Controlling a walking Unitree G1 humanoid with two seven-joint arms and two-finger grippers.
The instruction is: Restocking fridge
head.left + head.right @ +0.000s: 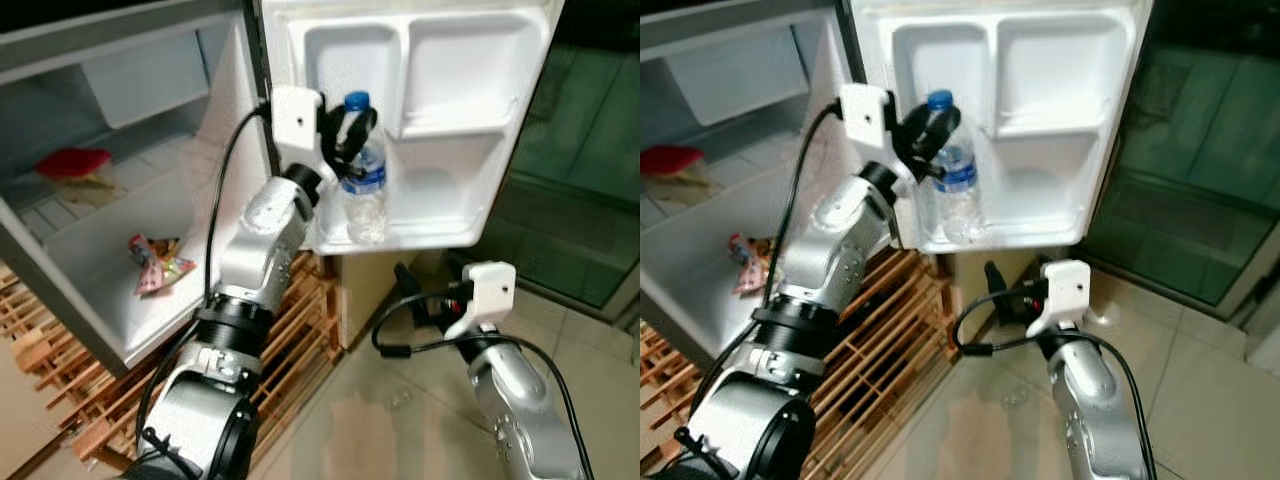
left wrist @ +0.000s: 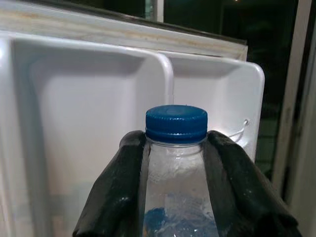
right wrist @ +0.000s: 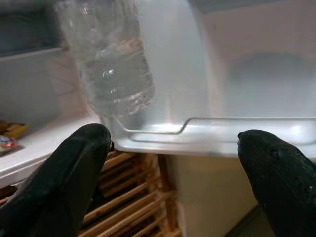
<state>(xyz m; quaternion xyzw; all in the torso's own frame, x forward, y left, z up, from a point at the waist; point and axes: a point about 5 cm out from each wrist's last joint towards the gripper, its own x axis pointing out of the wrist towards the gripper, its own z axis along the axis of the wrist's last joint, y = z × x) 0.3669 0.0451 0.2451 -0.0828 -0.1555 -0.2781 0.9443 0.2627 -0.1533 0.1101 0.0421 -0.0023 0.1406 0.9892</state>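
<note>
Held upright in the air in front of the lower door shelf [image 1: 420,235] of the open fridge, the water bottle [image 1: 363,190] has its long axis vertical, blue cap [image 2: 176,123] up, base hanging free, not yet behind the shelf's low front rail at the hinge-side end of the door. My left gripper [image 1: 347,135] is clamped on it at the neck, just under the cap; in the left wrist view each black finger [image 2: 118,187] presses a side of the clear plastic with the cap rising between them. So the bottle lies straight ahead of that gripper, along its reach, and I judge the coming move to be a plain carry on into the door shelf, still gripped, without tipping the neck sideways. The base is not yet seated on the shelf floor, as I see in the right wrist view, where the bottle's ribbed bottom [image 3: 118,84] hangs above the rail. My right gripper [image 1: 1025,290] hangs low beneath the door shelf, fingers spread wide apart and holding nothing, well below the bottle. Farther off, a red lid [image 1: 72,162] and a snack packet [image 1: 155,262] lie in the fridge compartment, over a wooden rack [image 1: 300,330].
</note>
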